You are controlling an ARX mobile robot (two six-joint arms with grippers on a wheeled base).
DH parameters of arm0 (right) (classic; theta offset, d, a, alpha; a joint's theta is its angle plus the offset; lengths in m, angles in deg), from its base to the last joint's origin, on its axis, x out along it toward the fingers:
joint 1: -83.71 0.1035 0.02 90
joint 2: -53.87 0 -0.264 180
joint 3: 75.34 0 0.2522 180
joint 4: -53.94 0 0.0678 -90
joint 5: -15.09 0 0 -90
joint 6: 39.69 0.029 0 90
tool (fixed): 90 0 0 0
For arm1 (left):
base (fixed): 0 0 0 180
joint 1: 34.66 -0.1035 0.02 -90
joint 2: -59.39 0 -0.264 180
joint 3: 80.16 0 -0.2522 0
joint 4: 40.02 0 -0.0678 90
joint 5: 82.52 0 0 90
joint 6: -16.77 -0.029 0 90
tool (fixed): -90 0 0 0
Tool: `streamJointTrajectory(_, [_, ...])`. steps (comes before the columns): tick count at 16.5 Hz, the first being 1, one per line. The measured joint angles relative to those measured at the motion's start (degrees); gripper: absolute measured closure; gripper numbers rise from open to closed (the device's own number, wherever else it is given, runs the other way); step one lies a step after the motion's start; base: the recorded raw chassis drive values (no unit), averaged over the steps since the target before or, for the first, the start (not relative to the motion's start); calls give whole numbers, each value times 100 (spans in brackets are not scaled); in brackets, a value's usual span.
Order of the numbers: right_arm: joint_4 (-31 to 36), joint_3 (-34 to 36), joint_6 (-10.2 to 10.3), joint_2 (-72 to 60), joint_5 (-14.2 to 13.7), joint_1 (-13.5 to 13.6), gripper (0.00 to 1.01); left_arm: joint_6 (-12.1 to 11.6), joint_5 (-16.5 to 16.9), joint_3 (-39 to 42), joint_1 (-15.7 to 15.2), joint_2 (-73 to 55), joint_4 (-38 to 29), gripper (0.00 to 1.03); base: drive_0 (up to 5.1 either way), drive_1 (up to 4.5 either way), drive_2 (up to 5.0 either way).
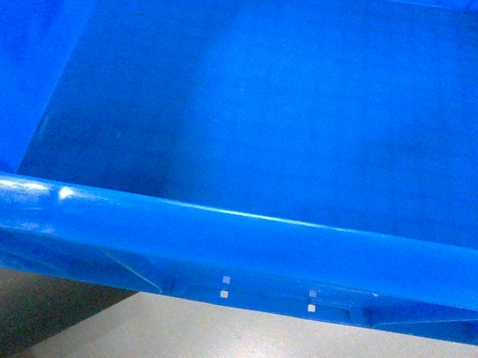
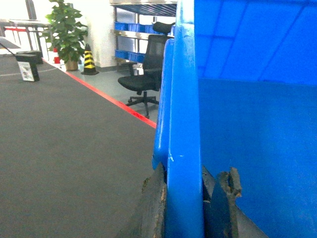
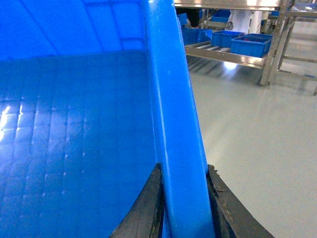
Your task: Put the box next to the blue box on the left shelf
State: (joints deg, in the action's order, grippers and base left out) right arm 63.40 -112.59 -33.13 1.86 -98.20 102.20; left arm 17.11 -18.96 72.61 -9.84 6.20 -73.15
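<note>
I hold the box (image 1: 267,103) with both arms, and it fills my head view, above the pale floor (image 1: 285,355). My left gripper (image 2: 184,208) has its jaws closed on the left rim, one finger outside and one inside. My right gripper (image 3: 184,208) has its jaws closed on the right rim in the same way. A shelf (image 3: 233,52) with small blue crates (image 3: 250,43) stands well apart on the right.

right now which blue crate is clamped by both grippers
The big open-top box filling the head view; left gripper and right gripper clamp its rims. Smaller crates sit on shelving.
</note>
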Motion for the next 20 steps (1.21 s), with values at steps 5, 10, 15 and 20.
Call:
streamJointTrajectory(5, [2,0,0,0,0,0,86,2,0,0,0,0,0,93,-174,-174,-174])
streamJointTrajectory(10, [2,0,0,0,0,0,86,2,0,0,0,0,0,93,-157,-157,-157])
streamJointTrajectory(15, [0,0,0,0,0,0,86,4,0,0,0,0,2,93,-157,-157,-157])
streamJointTrajectory(20, [0,0,0,0,0,0,86,9,0,0,0,0,9,93,-157,-157,-157])
